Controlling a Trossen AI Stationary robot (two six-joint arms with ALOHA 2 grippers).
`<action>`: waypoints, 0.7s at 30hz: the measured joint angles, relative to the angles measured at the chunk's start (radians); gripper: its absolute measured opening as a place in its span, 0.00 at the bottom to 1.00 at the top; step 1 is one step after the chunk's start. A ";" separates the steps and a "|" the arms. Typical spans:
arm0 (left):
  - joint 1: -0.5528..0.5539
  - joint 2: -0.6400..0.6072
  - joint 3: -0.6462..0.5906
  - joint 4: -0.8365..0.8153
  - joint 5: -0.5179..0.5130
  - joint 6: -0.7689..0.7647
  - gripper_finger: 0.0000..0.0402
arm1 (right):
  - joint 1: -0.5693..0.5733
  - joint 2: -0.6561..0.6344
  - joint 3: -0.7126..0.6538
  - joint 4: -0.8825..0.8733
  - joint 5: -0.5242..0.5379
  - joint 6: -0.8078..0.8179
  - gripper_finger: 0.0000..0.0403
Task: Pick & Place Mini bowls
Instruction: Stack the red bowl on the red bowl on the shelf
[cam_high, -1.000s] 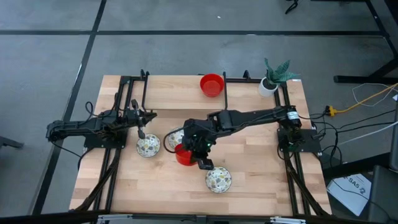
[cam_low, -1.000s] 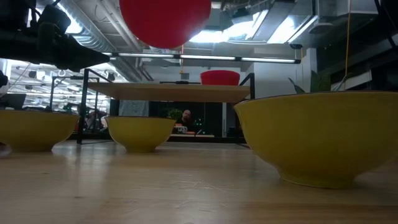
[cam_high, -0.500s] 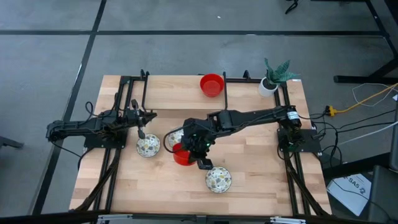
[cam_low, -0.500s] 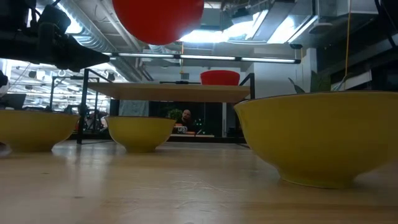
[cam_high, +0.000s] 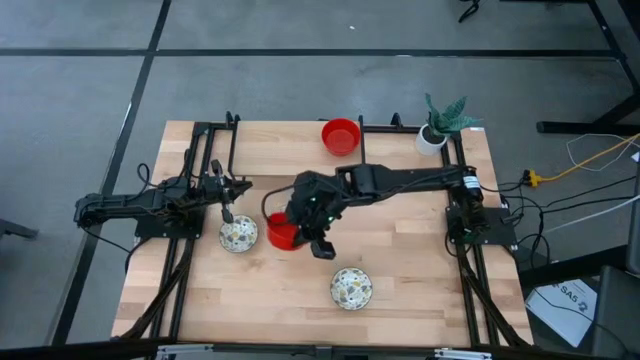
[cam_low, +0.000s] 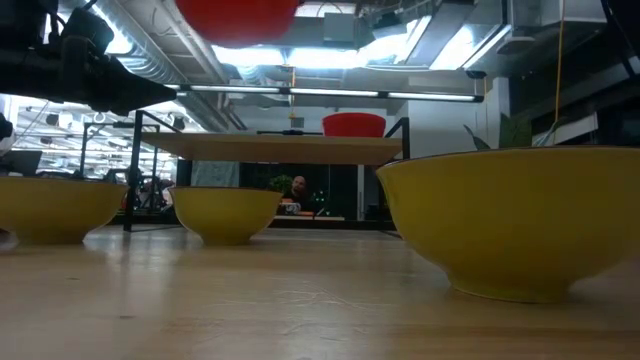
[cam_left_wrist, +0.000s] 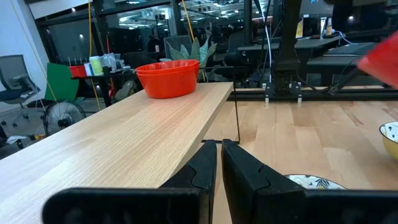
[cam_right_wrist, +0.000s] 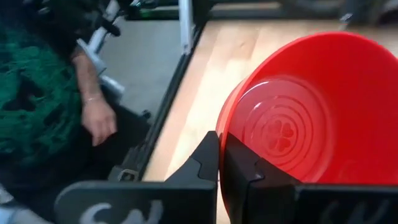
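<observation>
Above table (cam_high: 200, 290), right fingers (cam_right_wrist: 239, 168) pinch red bowl's (cam_right_wrist: 311, 118) rim.

A light wooden plank table (cam_high: 210, 300) fills the centre of the overhead frame, on a grey floor. At its upper right corner stands a small white pot with a spiky green plant (cam_high: 440, 125). A yellow cable (cam_high: 590, 160) trails at the right edge. In the right wrist view, a person's hand and dark green sleeve (cam_right_wrist: 56, 106) appear at left

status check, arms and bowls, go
Right gripper shut on red bowl, carried above table centre. Left gripper shut, empty, beside patterned bowl. Nothing blocking.
</observation>
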 joint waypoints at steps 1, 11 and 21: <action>0.000 0.000 0.000 0.000 0.000 0.000 0.05 | -0.002 0.000 0.016 -0.004 0.018 -0.007 0.02; 0.000 0.000 0.000 0.000 0.000 0.000 0.05 | -0.025 0.000 0.163 -0.005 0.192 -0.101 0.02; 0.000 0.000 0.000 0.000 0.000 0.000 0.05 | -0.041 0.000 0.188 -0.024 0.450 -0.227 0.02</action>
